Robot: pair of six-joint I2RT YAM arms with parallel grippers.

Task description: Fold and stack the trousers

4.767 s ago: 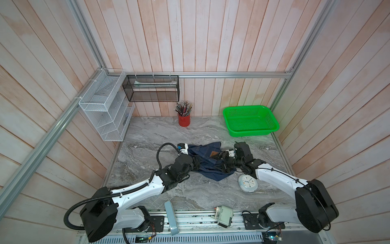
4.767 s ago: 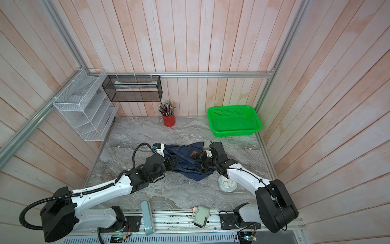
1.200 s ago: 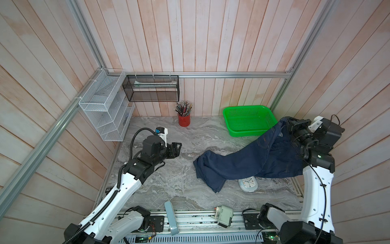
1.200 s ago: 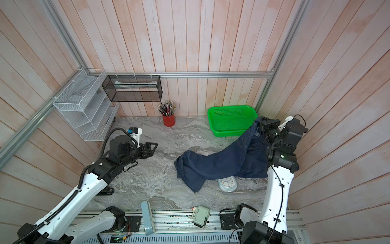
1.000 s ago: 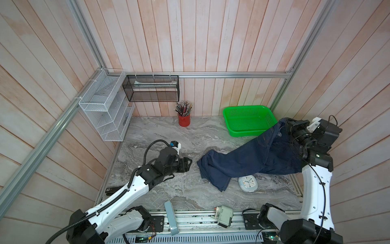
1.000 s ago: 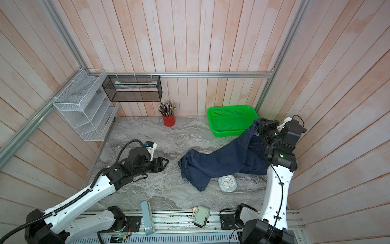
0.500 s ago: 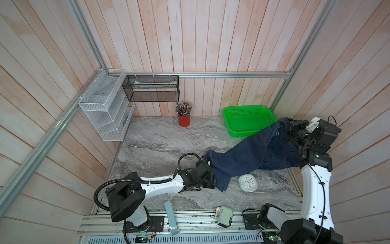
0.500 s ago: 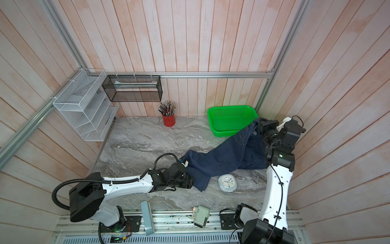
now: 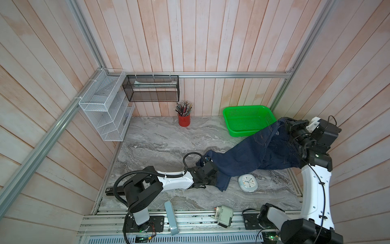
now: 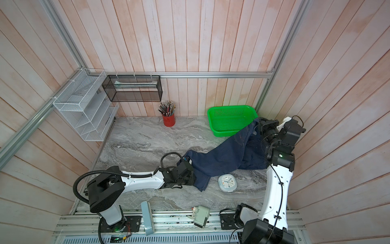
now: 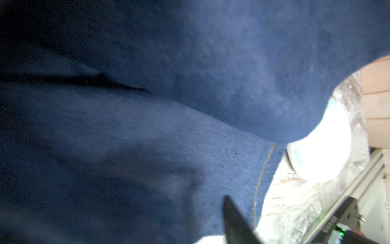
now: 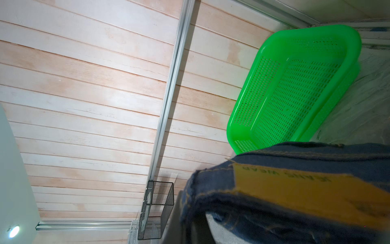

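Dark navy jeans stretched over the marble desk, from a raised waistband at 3 o'clock down to leg hems near 5 o'clock. The right end effector clenched the waistband (tan patch showing). The left end effector sat at a hem; its grip was indiscernible.

Bright even light; trousers blurred in left wrist view.

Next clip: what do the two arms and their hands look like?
Both arms: white shells, black joints and bases. The left arm carries a black corrugated hose and a looped black cable; the right arm has a thin black wire along it and a green light. The left hand and right hand are black.
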